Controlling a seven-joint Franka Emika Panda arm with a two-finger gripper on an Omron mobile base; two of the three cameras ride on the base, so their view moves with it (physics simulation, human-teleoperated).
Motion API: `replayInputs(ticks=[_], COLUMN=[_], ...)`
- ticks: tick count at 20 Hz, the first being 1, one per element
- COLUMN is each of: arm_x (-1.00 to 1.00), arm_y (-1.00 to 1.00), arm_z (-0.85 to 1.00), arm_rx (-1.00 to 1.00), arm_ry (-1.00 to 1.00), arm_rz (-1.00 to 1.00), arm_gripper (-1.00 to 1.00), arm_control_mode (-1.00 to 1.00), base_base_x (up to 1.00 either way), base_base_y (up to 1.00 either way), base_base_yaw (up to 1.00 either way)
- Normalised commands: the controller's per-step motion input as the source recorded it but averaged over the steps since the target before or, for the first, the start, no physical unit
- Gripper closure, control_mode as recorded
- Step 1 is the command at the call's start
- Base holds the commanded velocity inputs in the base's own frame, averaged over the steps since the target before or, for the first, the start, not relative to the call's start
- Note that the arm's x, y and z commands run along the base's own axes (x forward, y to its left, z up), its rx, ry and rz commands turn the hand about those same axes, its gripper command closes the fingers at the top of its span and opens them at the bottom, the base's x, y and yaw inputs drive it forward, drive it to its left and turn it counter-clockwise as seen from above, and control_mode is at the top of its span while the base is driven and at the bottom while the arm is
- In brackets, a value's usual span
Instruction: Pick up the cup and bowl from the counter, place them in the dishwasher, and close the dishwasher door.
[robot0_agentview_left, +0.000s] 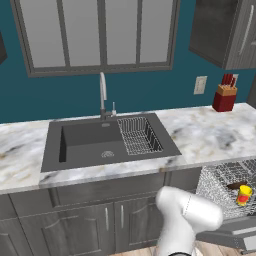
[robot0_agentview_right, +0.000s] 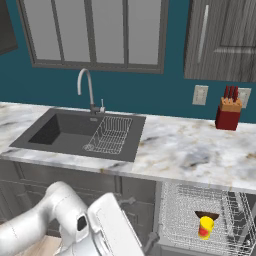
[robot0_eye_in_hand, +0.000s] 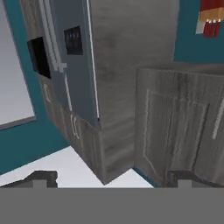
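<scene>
yellow with a red band, the cup (robot0_agentview_right: 205, 228) already stands upright in the silver wire rack of the dishwasher (robot0_agentview_right: 187, 215), low at the right under the bench (robot0_agentview_right: 185, 147). the dark brown bowl (robot0_agentview_right: 207, 216) sits right behind it on the far side, so close that i cannot tell whether they touch. from the left base camera the same pair shows at the right edge, cup (robot0_agentview_left: 243, 195) nearer, bowl (robot0_agentview_left: 235, 186) just left of it.

what looks left to handle is the dishwasher door (robot0_agentview_left: 237, 239), a flat dark grey panel lying dropped open below the rack. i would judge it stiff and fairly heavy, swinging on a hinge rather than lifting free, smooth on its face and likely slippery. the outer edge or the bar handle is the sensible place to push up from; the handle itself i cannot make out here.

the pincer (robot0_eye_in_hand: 111, 179) has its two dark tips spread wide at the bottom of the hand camera, with nothing between them. it looks at grey cabinet fronts (robot0_eye_in_hand: 183, 122) and a teal wall, with the red knife block (robot0_eye_in_hand: 211, 15) in a corner. cup, bowl and door all appear well apart from it.
</scene>
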Motion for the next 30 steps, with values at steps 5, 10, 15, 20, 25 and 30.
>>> replayInputs(ticks=[5, 10, 15, 20, 25, 30], arm_x=[-0.64, -0.92, -0.89, -0.99, -1.0, -1.0], arm_y=[-0.33, -0.45, -0.57, -0.64, -0.61, -0.59], arm_z=[-0.51, -0.54, -0.14, 0.0, 0.0, 0.0], arm_rx=[0.68, 0.61, 0.48, 0.39, 0.4, 0.42], arm_ry=[0.05, 0.0, -0.01, -0.05, -0.06, -0.09], arm_rz=[0.65, 0.66, 0.64, 0.58, 0.55, 0.53], arm_gripper=[-1.0, -1.0, -1.0, -1.0, -1.0, -1.0], arm_control_mode=[-1.0, -1.0, -1.0, -1.0, -1.0, -1.0], base_base_x=[0.0, 0.0, 0.0, 0.0, 0.0, 0.0], base_base_y=[0.0, 0.0, 0.0, 0.0, 0.0, 0.0], base_base_yaw=[0.0, 0.0, 0.0, 0.0, 0.0, 0.0])
